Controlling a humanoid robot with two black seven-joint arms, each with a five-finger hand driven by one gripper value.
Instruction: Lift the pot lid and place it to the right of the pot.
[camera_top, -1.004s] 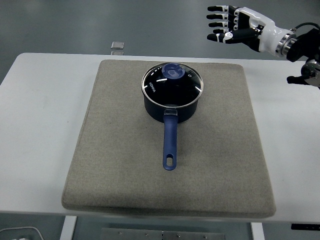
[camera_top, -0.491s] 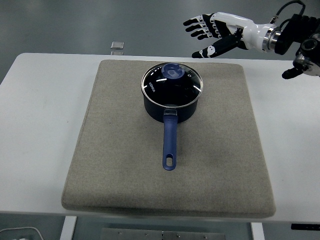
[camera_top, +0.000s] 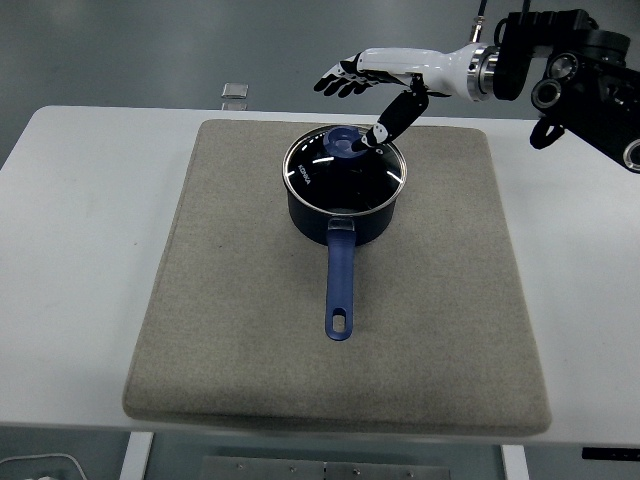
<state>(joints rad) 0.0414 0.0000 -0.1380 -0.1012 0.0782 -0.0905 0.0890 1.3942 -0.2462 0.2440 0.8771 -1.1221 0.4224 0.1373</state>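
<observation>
Since the earlier frames we've swung the right robot hand (camera_top: 368, 92) leftward from the upper right of the frame; it now sits above the far rim of the pot lid (camera_top: 346, 166). Fingers (camera_top: 336, 82) are spread and extended toward the left, thumb angled down with its tip just beside the blue knob (camera_top: 346, 141); we can't tell if it touches. It holds nothing.

Lid hasn't shifted: glass, seated on the dark blue pot (camera_top: 343, 211) in the upper centre of the frame. Pot's blue handle (camera_top: 340, 287) points toward the bottom edge.

Pot stands on a grey mat (camera_top: 250, 330) that covers most of the white bench (camera_top: 70, 250). Mat to the right of the pot is bare.

Small grey square object (camera_top: 235, 91) lies off the mat at the bench's far edge, upper left of the pot, well apart from it. Left arm not visible.
</observation>
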